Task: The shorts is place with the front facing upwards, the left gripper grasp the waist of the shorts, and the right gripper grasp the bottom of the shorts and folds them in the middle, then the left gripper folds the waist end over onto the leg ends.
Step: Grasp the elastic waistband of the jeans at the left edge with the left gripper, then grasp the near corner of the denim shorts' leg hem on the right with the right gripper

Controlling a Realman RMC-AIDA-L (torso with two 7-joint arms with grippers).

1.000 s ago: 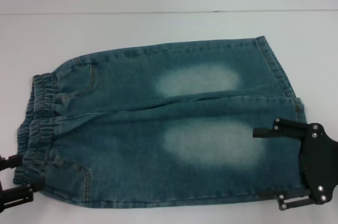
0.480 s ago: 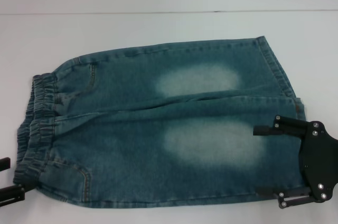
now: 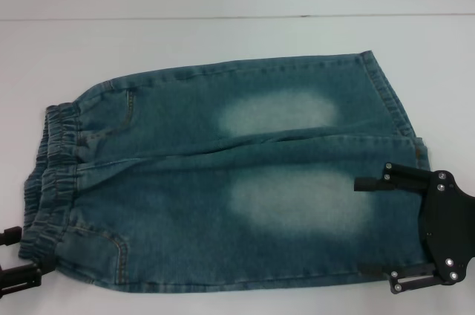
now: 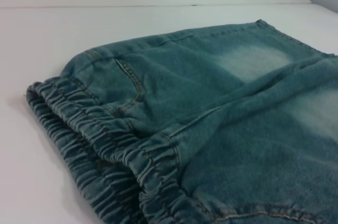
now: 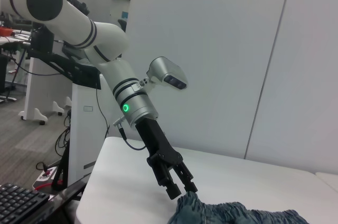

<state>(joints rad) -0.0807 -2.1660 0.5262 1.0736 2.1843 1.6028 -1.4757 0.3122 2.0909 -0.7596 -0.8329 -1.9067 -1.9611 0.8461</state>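
A plain white table (image 3: 223, 40) fills the head view, and a thin dark seam (image 3: 148, 17) crosses its far part. In the right wrist view a black keyboard (image 5: 21, 200) sits low beside the table, before pale wall panels (image 5: 222, 49) and a white stand (image 5: 45, 92) on the floor.

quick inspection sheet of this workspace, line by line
surface: white table, bare around the garment
job's things: shorts lie flat, faded patches up; waist of the shorts on the robot's left, bottom of the shorts on its right
clutter: nothing seen
grippers: left gripper at the waist's near corner, jaws apart; right gripper over the near leg hem, jaws wide apart
cables: black cables at the stand beyond the table
surroundings: white wall panels, keyboard
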